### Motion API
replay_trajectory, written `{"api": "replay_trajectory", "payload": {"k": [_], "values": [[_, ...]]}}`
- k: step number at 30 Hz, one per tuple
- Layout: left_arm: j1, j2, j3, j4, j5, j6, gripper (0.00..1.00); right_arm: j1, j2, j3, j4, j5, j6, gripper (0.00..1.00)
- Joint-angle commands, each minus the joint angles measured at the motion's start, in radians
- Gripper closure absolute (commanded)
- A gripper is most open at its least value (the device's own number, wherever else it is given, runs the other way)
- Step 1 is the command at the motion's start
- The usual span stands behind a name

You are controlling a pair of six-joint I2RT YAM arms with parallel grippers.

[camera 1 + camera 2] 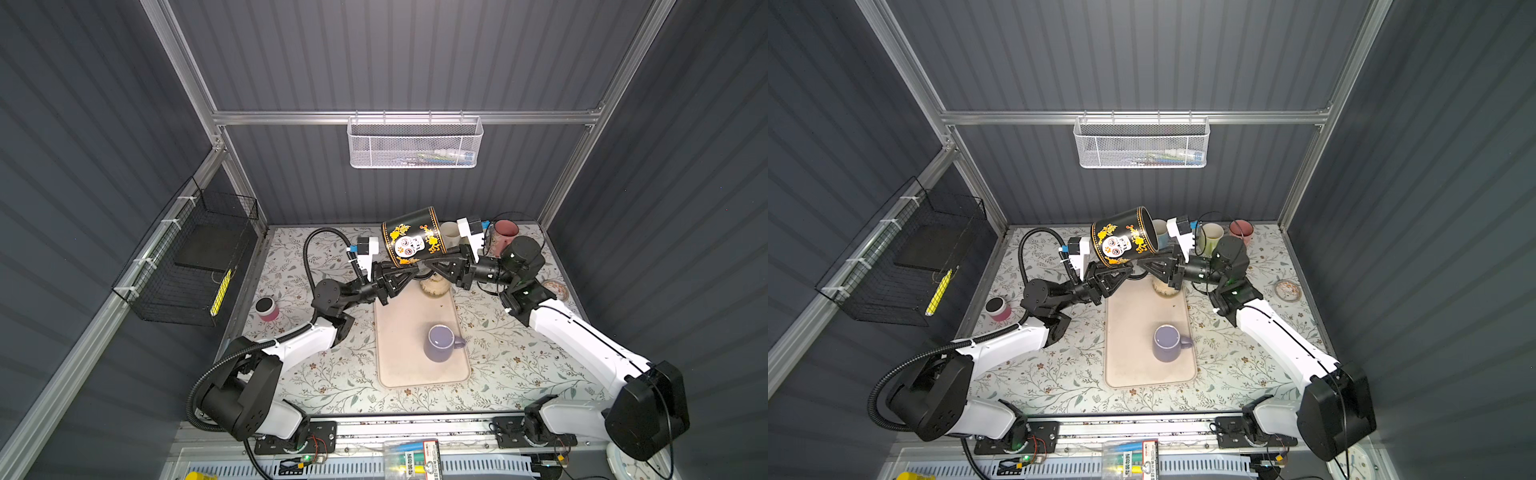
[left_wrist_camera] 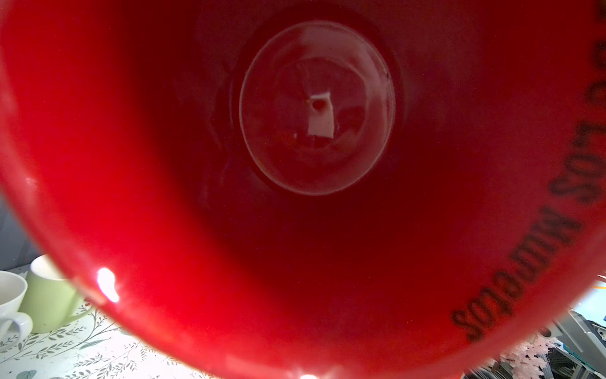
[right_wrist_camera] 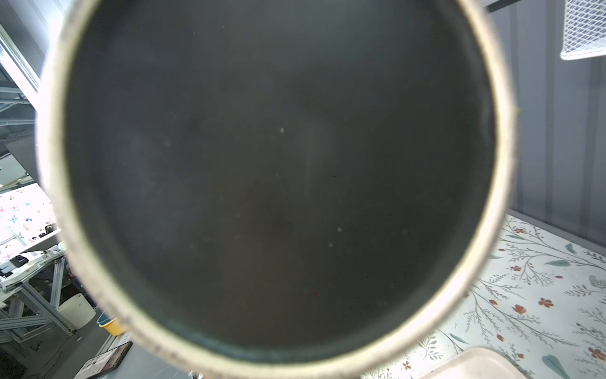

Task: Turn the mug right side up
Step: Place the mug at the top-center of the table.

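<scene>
Dark grey ribbed walls close in a table covered with a pale floral-print cloth (image 1: 332, 374).

In both top views a black ceramic mug painted with a white skull and orange flowers (image 1: 411, 239) (image 1: 1121, 241) hangs in the air, lying tilted on its side above the far end of a beige rectangular mat (image 1: 399, 357). The left gripper (image 1: 409, 272) and the right gripper (image 1: 434, 268) meet almost tip to tip at its underside. The right gripper is pinched narrow on the lower part of the black ceramic mug, though the exact spot is hidden. The left gripper's jaws are nearly closed too, pinched on the mug.

A lavender mug (image 1: 442, 343) stands on the near half of the mat. A pink mug (image 1: 505, 237) and a cream mug (image 1: 449, 235) stand by the back edge, and a small red cup with a black top (image 1: 267, 308) stands near the left edge. A white mesh basket (image 1: 415, 143) hangs on the back wall and a black wire basket (image 1: 195, 266) on the left wall.

In the left wrist view the glossy red inside of the black ceramic mug (image 2: 295, 246) nearly fills the frame, with its mouth toward the camera and black lettering along the inner wall. Beside it a pale green mug (image 2: 49, 295) and a white mug (image 2: 11, 302) stand on the cloth.

In the right wrist view the mug's dark round base, ringed by a pale unglazed rim (image 3: 278, 183), faces the camera. The cloth and a corner of the mat show past it.
</scene>
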Motion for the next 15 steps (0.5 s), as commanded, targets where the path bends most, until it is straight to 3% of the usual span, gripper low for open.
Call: {"api": "replay_trajectory", "payload": {"k": [1, 2, 6, 8, 15], "values": [[-0.008, -0.013, 0.022, 0.055, -0.016, -0.005, 1.0, -0.009, 0.016, -0.003, 0.114, 0.037, -0.062, 1.0], [-0.008, -0.021, 0.019, 0.044, -0.02, 0.006, 1.0, -0.013, 0.022, -0.006, 0.119, 0.036, -0.058, 0.99], [-0.008, -0.057, 0.0, -0.016, -0.042, 0.06, 1.0, -0.028, 0.042, -0.016, 0.173, 0.025, -0.025, 0.57], [-0.008, -0.075, -0.015, -0.042, -0.058, 0.081, 1.0, -0.036, 0.049, -0.027, 0.209, 0.036, -0.007, 0.43], [-0.008, -0.132, -0.043, -0.129, -0.105, 0.156, 1.0, -0.052, 0.076, -0.052, 0.288, 0.05, 0.026, 0.24]]}}
